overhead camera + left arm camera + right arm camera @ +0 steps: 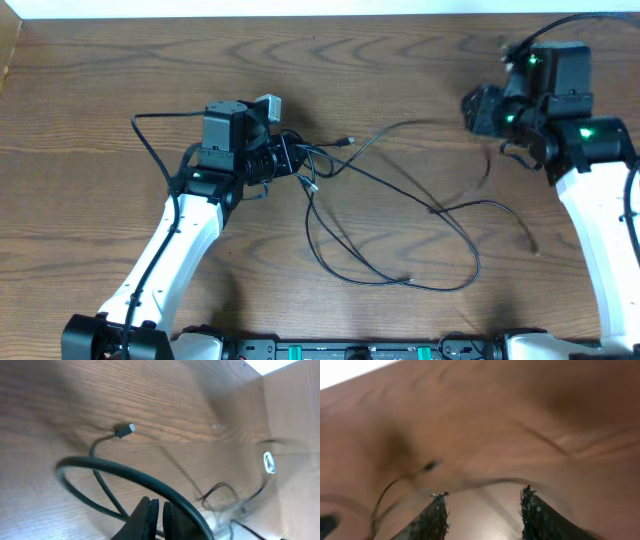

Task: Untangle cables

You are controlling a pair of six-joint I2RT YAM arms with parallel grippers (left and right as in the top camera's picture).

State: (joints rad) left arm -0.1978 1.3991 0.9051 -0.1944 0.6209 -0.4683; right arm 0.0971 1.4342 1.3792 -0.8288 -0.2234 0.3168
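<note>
Thin black cables (pixel 400 195) lie in loose loops across the middle of the wooden table, tangled at their left end. My left gripper (pixel 290 160) sits in that tangle. In the left wrist view it (pixel 160 505) is shut with only a slit between the fingers; one black cable (pixel 112 510) runs in behind them and seems pinched, while a thicker loop (pixel 125 471) arcs past the right finger. A small plug end (pixel 125 429) lies beyond. My right gripper (pixel 470 108) hangs at the far right, apart from the cables. It (pixel 482 495) is open and holds nothing; a blurred strand (pixel 395 485) lies ahead.
The left arm's own thick black wire (pixel 150 130) loops out to its left. A light wall or board (pixel 290 420) rises past the table's end in the left wrist view. The table's far edge (pixel 320 16) runs along the top, and the arm bases (pixel 350 350) sit at the front.
</note>
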